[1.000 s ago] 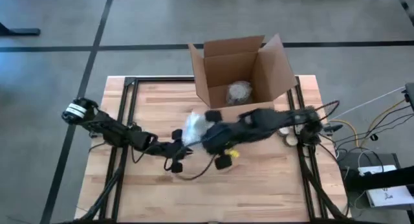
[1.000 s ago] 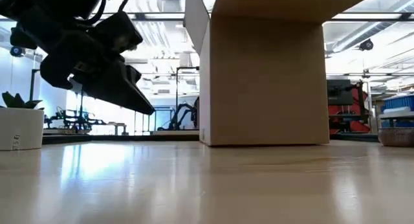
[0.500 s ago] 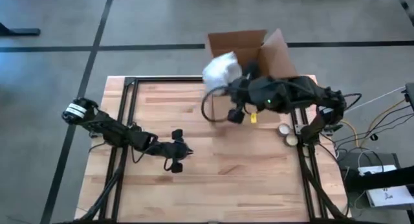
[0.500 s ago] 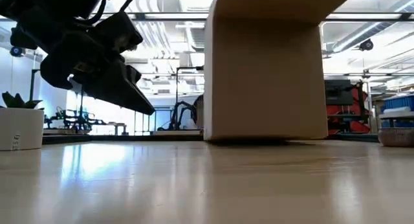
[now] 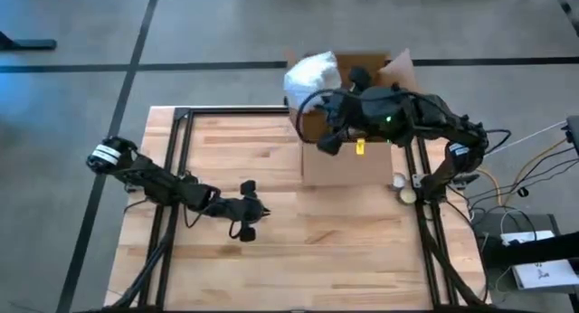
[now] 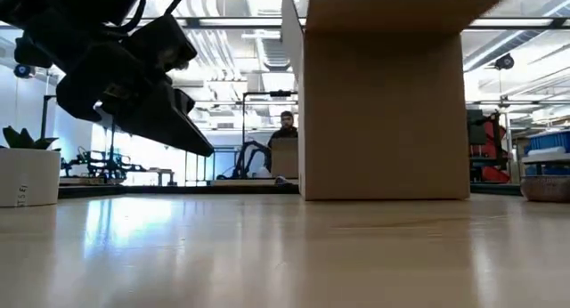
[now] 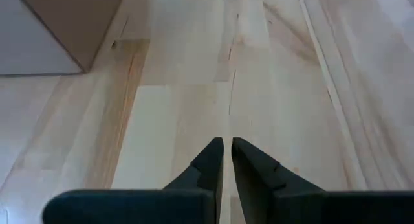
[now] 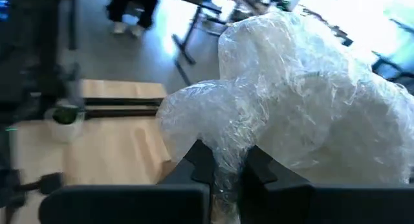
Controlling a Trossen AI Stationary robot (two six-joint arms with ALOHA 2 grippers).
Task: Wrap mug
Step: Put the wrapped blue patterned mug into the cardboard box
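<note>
A white bubble-wrap bundle [image 5: 312,75] hangs in the air over the far left corner of the open cardboard box [image 5: 357,164]. My right gripper [image 5: 334,96] is shut on it. The mug itself is hidden, and only crinkled wrap [image 8: 291,101] shows. My left gripper [image 5: 251,210] hovers shut above the bare wood at mid-table, left of the box, with nothing in it [image 7: 226,156]. In the low view it is the dark mass [image 6: 134,77] at the left. My right gripper pinches a gathered bunch of the bubble wrap [image 8: 228,146] between its two fingers, at the side of the bundle that faces the wrist. The bundle is lifted clear of the table and stands out beyond the fingertips, above the box's rim.
The box stands at the far right of the table, its front wall [image 6: 383,103] toward the near edge. Two small round things [image 5: 403,188] lie by the right rail. A white plant pot [image 6: 27,176] shows at the low view's left. A person [image 6: 286,123] is in the room beyond.
My right gripper has carried the bundle up from mid-table toward the far edge and a little toward the right, until it hangs over the box. The box has slid toward the table's right edge.
</note>
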